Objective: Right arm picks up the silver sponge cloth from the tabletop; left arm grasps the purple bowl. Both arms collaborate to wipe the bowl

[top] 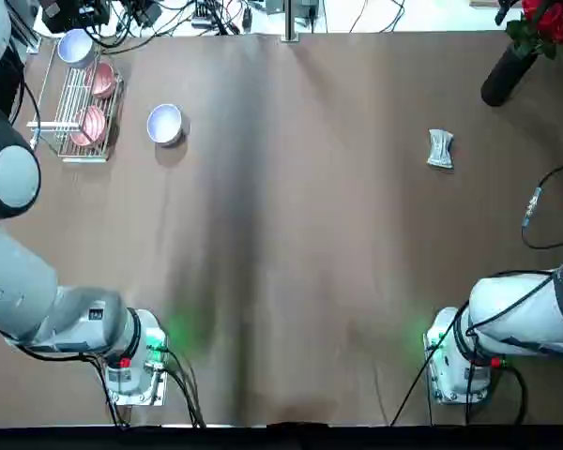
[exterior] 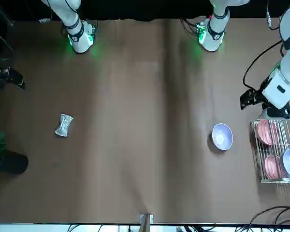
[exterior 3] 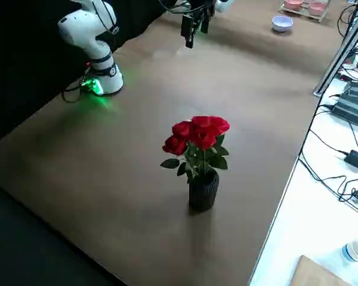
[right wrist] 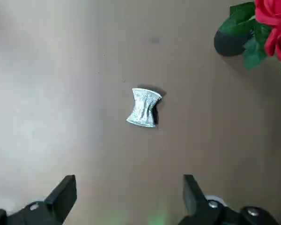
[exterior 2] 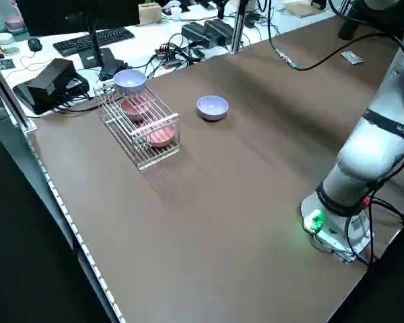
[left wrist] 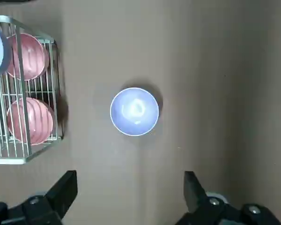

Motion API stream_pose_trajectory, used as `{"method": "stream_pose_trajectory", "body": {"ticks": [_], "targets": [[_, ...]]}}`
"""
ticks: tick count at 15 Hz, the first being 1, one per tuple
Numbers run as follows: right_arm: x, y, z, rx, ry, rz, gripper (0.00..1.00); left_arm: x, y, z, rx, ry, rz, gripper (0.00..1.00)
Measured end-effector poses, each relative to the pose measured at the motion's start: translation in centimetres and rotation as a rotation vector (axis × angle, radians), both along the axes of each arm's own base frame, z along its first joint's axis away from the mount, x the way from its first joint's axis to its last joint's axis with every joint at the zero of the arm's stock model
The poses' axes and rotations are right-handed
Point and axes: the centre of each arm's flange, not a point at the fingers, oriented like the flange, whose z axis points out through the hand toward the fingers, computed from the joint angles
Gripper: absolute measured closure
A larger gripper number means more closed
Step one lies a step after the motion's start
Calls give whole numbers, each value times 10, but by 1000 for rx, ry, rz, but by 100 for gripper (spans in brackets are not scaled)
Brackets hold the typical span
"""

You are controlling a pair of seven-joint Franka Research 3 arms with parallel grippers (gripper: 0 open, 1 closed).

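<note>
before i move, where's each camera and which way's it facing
Top: overhead, down the robot's way; both arms.
Front: across the table, facing the robot; both arms.
Left side: raised, diagonally down; one arm, silvery wire rack.
Right side: raised, diagonally down; black ribbed vase, one arm.
Left wrist: above glossy lilac bowl; left gripper, open.
Right wrist: above crumpled silver cloth; right gripper, open.
Top and front share bowl and cloth.

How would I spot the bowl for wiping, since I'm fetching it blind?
On the wide brown tabletop, find the silver wire rack. Right beside it sits a small round glossy lavender bowl, the only bowl outside the rack.
</note>
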Motion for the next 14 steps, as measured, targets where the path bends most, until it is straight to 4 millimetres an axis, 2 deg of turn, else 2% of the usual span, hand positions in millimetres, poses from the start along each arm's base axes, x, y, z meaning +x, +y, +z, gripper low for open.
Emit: {"method": "stream_pose_trajectory", "body": {"ticks": [6,10,12,14], "targets": [[0,1,-1,0,4,2,0,0,-2,-1,0,0,-3,0],[-1,1,-15,3,32,4,0,4,1,-2,-2,-15,1,0],[-1,2,-25,6,54,4,0,9,10,-12,-3,-3,13,0],[2,4,-48,13,97,10,0,20,25,-38,-4,29,31,0]]}}
